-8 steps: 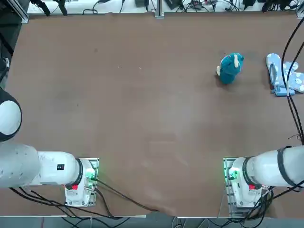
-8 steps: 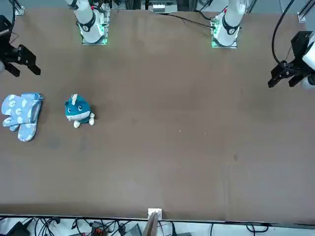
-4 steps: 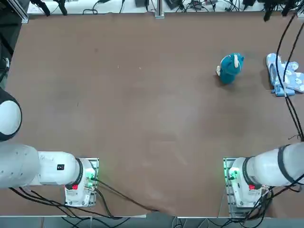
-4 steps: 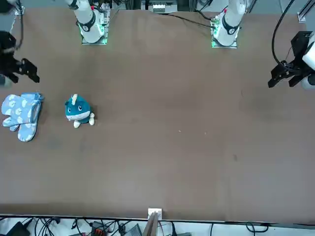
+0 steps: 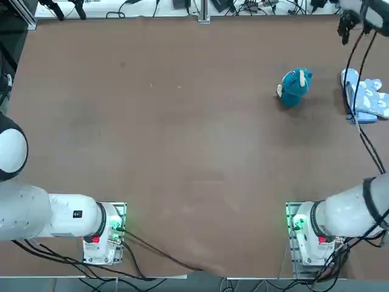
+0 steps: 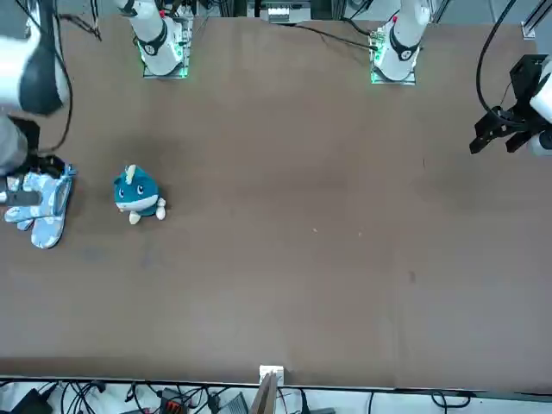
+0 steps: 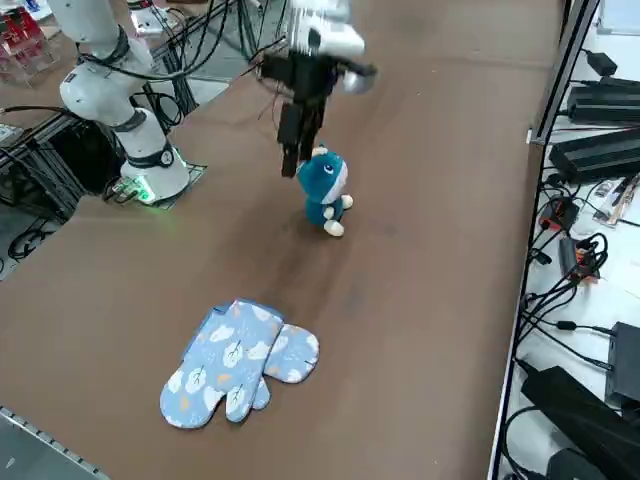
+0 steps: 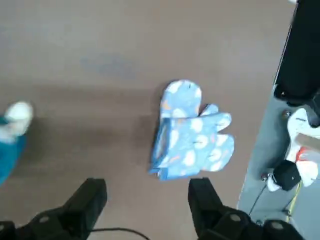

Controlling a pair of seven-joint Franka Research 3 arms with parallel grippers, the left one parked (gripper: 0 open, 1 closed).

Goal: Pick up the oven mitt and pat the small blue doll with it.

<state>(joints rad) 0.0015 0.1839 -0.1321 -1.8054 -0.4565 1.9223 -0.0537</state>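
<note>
The oven mitt (image 7: pixel 238 366) is light blue with a leaf print and lies flat near the table's right edge (image 5: pixel 366 96) (image 6: pixel 40 203). The small blue doll (image 5: pixel 295 87) stands upright a short way to its left (image 6: pixel 136 194) (image 7: pixel 325 190). My right gripper (image 7: pixel 292 150) hangs open in the air with nothing between its fingers, pointing down. In the wrist view the mitt (image 8: pixel 191 132) lies on the table just beyond the spread fingertips (image 8: pixel 92 192), and the doll (image 8: pixel 11 137) shows at the frame edge. From the front, the gripper (image 6: pixel 39 164) sits over the mitt's cuff end.
The arm's black cable (image 5: pixel 354 79) drapes across the mitt in the top view. Power strips and cable bundles (image 7: pixel 590 100) lie just past the table's right edge. The two arm bases (image 5: pixel 307 234) stand at the near edge.
The right arm has swung from beside the table towards the mitt; its gripper now hangs over the mitt's area. Mitt and doll have not moved.
</note>
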